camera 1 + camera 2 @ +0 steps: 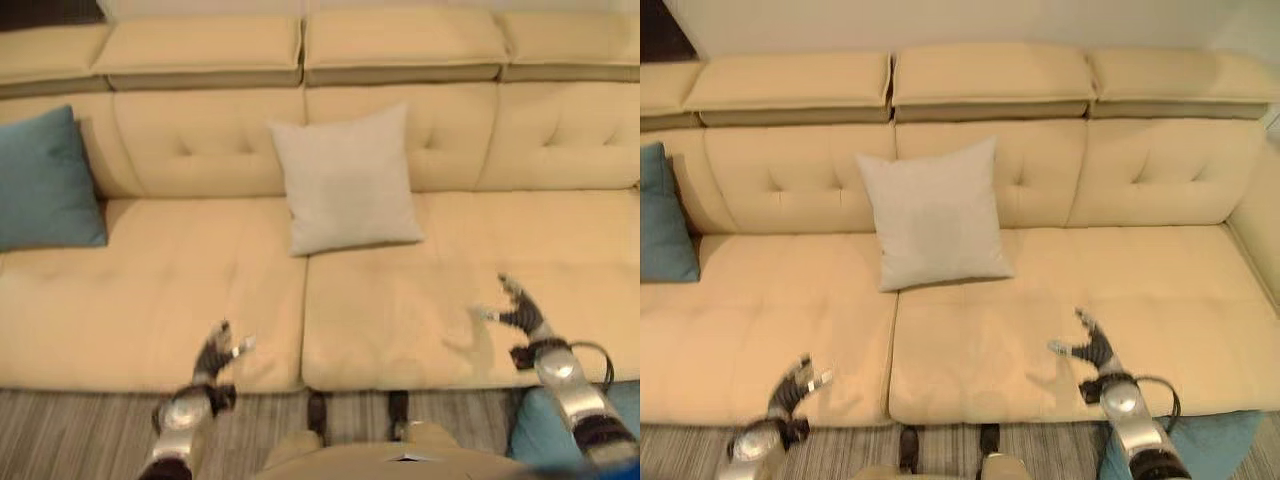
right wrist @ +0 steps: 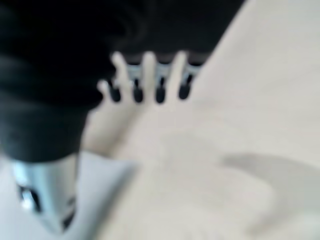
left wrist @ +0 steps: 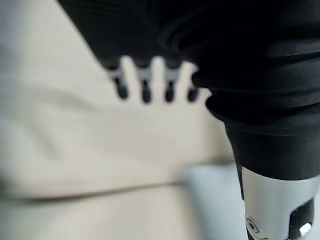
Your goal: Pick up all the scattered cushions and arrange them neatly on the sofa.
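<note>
Leaning against the sofa (image 1: 1160, 290) backrest, a pale grey cushion (image 1: 936, 218) stands upright at centre. A teal cushion (image 1: 42, 182) rests at the far left; another (image 1: 1205, 440) lies on the floor by my right arm. My left hand (image 1: 214, 355) and right hand (image 1: 1095, 350) hover above the seat, fingers spread, empty.

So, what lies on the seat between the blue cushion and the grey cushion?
Nothing. In the left eye view, the sofa seat is bare between the blue cushion and the grey cushion; both lean against the backrest.
</note>
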Controlling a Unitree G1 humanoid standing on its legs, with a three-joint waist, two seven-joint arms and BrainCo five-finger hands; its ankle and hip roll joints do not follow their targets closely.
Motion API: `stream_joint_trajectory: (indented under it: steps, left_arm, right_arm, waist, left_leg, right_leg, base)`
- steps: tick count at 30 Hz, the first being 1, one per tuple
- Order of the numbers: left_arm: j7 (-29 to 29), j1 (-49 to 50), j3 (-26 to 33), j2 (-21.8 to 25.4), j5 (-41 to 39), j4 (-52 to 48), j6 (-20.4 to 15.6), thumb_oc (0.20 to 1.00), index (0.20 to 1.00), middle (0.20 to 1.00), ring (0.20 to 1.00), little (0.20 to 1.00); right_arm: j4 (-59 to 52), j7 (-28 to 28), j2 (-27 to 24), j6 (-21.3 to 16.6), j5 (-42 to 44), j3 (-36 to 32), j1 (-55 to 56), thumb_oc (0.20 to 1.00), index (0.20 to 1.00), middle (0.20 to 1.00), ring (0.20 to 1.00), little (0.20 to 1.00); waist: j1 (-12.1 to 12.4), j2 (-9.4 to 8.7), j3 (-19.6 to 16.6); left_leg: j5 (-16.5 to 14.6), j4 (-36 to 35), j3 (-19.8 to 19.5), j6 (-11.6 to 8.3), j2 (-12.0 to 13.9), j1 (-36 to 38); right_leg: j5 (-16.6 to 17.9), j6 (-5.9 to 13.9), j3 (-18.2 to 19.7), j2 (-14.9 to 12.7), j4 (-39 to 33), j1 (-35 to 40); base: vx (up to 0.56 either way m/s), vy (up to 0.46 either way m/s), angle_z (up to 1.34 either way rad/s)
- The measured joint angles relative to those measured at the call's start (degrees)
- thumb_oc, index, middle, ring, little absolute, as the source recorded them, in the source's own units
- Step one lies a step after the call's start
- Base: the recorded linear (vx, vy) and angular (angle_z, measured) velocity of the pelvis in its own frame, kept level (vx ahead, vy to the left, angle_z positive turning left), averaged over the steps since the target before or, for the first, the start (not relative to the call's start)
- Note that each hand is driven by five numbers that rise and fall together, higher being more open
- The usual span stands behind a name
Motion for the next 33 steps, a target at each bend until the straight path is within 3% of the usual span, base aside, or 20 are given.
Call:
stream_joint_trajectory:
  steps: [7,9,11,12,14,16,19,21,22,23,24,27,29,30,32,33]
  left_arm:
    - [0.1,0.6,0.8,-4.9,5.3,17.4,1.7,1.0,1.0,1.0,1.0,1.0]
    - [0.1,-1.1,0.5,-4.9,6.7,18.6,1.8,1.0,1.0,1.0,1.0,1.0]
    - [0.3,-3.7,0.6,-4.6,7.2,19.0,1.9,1.0,1.0,1.0,1.0,1.0]
    - [0.2,-3.6,0.3,-4.9,7.1,18.8,2.0,1.0,1.0,1.0,1.0,1.0]
    - [0.1,-2.9,0.1,-6.3,7.1,19.0,2.4,1.0,1.0,1.0,1.0,1.0]
    - [0.0,-3.3,-0.5,-7.2,7.0,18.9,2.7,1.0,1.0,1.0,1.0,1.0]
    - [0.0,-5.8,-1.5,-7.0,6.9,17.7,2.6,1.0,1.0,1.0,1.0,1.0]
    - [0.0,-7.4,-1.5,-6.8,6.9,17.5,2.7,1.0,1.0,1.0,1.0,1.0]
    - [0.3,-8.1,-3.0,-6.4,6.9,17.3,2.9,1.0,1.0,1.0,1.0,1.0]
    - [0.2,-8.3,-5.1,-6.5,7.0,17.5,2.9,1.0,1.0,1.0,1.0,1.0]
    - [-0.2,-8.4,-5.5,-7.0,7.4,17.5,2.9,1.0,1.0,1.0,1.0,1.0]
    - [0.1,-9.9,-3.5,-5.7,7.6,18.3,3.0,1.0,1.0,1.0,1.0,1.0]
    - [0.1,-10.6,-3.3,-4.3,8.0,18.5,2.9,1.0,1.0,1.0,1.0,1.0]
    - [0.1,-10.6,-3.0,-3.9,8.8,18.6,3.0,1.0,1.0,1.0,1.0,1.0]
    - [0.1,-10.3,-1.3,-3.7,9.2,19.2,3.2,1.0,1.0,1.0,1.0,1.0]
    - [0.0,-9.8,-0.7,-3.4,9.2,19.8,3.7,1.0,1.0,1.0,1.0,1.0]
  right_arm:
    - [16.3,0.9,5.1,0.4,-3.4,4.0,4.9,1.0,1.0,1.0,1.0,1.0]
    - [18.3,0.9,5.1,0.5,-3.4,3.9,6.0,1.0,1.0,1.0,1.0,1.0]
    - [23.4,0.7,7.7,1.2,-3.3,4.4,4.0,1.0,1.0,1.0,1.0,1.0]
    - [24.3,1.0,8.5,1.6,-3.4,5.9,2.7,1.0,1.0,1.0,1.0,1.0]
    - [23.4,1.0,8.0,1.0,-3.4,5.4,2.1,1.0,1.0,1.0,1.0,1.0]
    - [24.4,0.9,7.5,1.7,-3.4,4.8,2.1,1.0,1.0,1.0,1.0,1.0]
    - [26.0,1.1,6.8,3.0,-3.4,3.7,1.6,1.0,1.0,1.0,1.0,1.0]
    - [26.4,1.3,7.6,3.3,-3.4,3.7,2.0,1.0,1.0,1.0,1.0,1.0]
    - [27.4,0.9,8.5,3.2,-3.4,2.4,1.9,1.0,1.0,1.0,1.0,1.0]
    - [29.2,0.9,9.0,3.2,-3.4,1.3,0.1,1.0,1.0,1.0,1.0,1.0]
    - [30.1,0.6,9.3,3.9,-3.4,1.1,-2.5,1.0,1.0,1.0,1.0,1.0]
    - [28.8,0.7,11.6,4.2,-3.4,1.8,-2.6,1.0,1.0,1.0,1.0,1.0]
    - [30.4,0.8,12.7,4.9,-3.5,3.6,-2.9,1.0,1.0,1.0,1.0,1.0]
    - [29.9,0.8,12.7,5.0,-3.5,3.6,-2.4,1.0,1.0,1.0,1.0,1.0]
    - [30.0,0.8,12.6,5.1,-3.5,3.0,-2.3,1.0,1.0,1.0,1.0,1.0]
    - [30.4,0.8,12.8,5.0,-3.5,2.7,-2.8,1.0,1.0,1.0,1.0,1.0]
  waist:
    - [0.3,0.88,-2.3]
    - [0.2,1.07,-2.0]
    - [0.3,-1.31,-0.8]
    - [1.7,-3.21,0.0]
    - [1.2,-3.58,0.0]
    - [0.6,-1.97,-0.2]
    - [-0.1,-0.45,0.3]
    - [-0.3,-1.66,1.1]
    - [-0.5,-3.8,1.8]
    - [0.0,-3.98,1.7]
    - [1.1,-2.64,1.7]
    - [0.5,-3.83,3.9]
    - [2.3,-3.44,4.1]
    - [3.2,-2.3,4.6]
    - [3.0,-2.15,4.5]
    - [3.6,-1.6,4.5]
  left_leg:
    - [-0.8,0.0,1.1,0.1,2.5,1.9]
    - [0.7,0.9,0.1,-1.29,3.7,1.4]
    - [1.0,5.8,-2.1,-2.6,2.8,0.0]
    - [-0.9,10.0,-5.3,-3.57,0.8,-0.2]
    - [-4.3,14.3,-7.0,-3.17,-1.0,0.4]
    - [-8.2,15.0,-8.7,-1.6,-2.1,2.1]
    - [-9.1,8.1,-9.4,1.13,-2.3,4.6]
    - [-8.0,6.4,-7.4,2.5,-4.0,5.0]
    - [-8.3,7.2,-6.6,2.72,-6.5,5.3]
    - [-8.6,6.6,-5.9,3.94,-8.7,5.6]
    - [-7.2,4.4,-3.8,8.97,-9.0,5.6]
    - [-5.6,5.1,1.6,10.73,-9.1,5.0]
    - [-6.2,6.8,4.3,10.94,-7.4,3.4]
    - [-5.5,6.1,4.6,10.69,-6.9,3.7]
    - [-4.7,5.6,4.9,10.58,-6.4,3.8]
    - [-3.7,5.2,7.0,10.43,-5.3,2.9]
  right_leg:
    - [-0.2,-0.89,1.0,2.4,0.2,2.0]
    - [-0.4,-2.17,-0.4,3.9,0.3,2.4]
    - [-0.9,-4.37,-0.7,2.9,0.1,2.5]
    - [-0.7,-4.42,2.1,2.0,0.7,2.4]
    - [-0.3,-3.94,3.7,1.6,0.6,2.3]
    - [0.7,-3.05,5.9,2.1,1.4,1.8]
    - [2.0,-1.84,8.2,2.5,2.6,-0.9]
    - [3.2,-0.55,9.5,1.2,2.4,-1.7]
    - [4.1,1.63,11.4,0.4,2.4,-3.2]
    - [3.7,4.68,13.3,-0.3,1.3,-4.0]
    - [1.2,7.77,12.1,-0.4,1.3,-6.6]
    - [1.3,8.02,4.1,-3.1,5.3,-7.9]
    - [-2.5,6.24,-7.4,-6.0,18.3,-10.2]
    - [-3.3,5.84,-7.8,-6.1,21.0,-8.7]
    - [-7.0,6.74,-4.0,-5.9,24.4,-4.8]
    - [-11.2,6.44,-3.0,-5.3,30.7,-3.0]
  base:
    - [-0.08,-0.097,-0.06]
    - [-0.24,-0.073,0.35]
    - [-0.13,0.055,0.02]
    - [-0.12,0.114,-0.8]
    - [-0.12,0.142,-0.88]
    - [-0.13,0.148,-0.57]
    - [-0.15,0.14,-0.43]
    - [-0.28,0.292,-0.46]
    - [-0.15,0.159,-0.82]
    - [-0.18,0.139,-1.67]
    - [-0.13,0.077,-1.87]
    - [-0.25,0.107,-0.98]
    - [-0.12,0.051,-0.72]
    - [-0.14,0.033,-0.57]
    - [-0.15,-0.031,-0.21]
    - [-0.16,-0.078,-0.41]
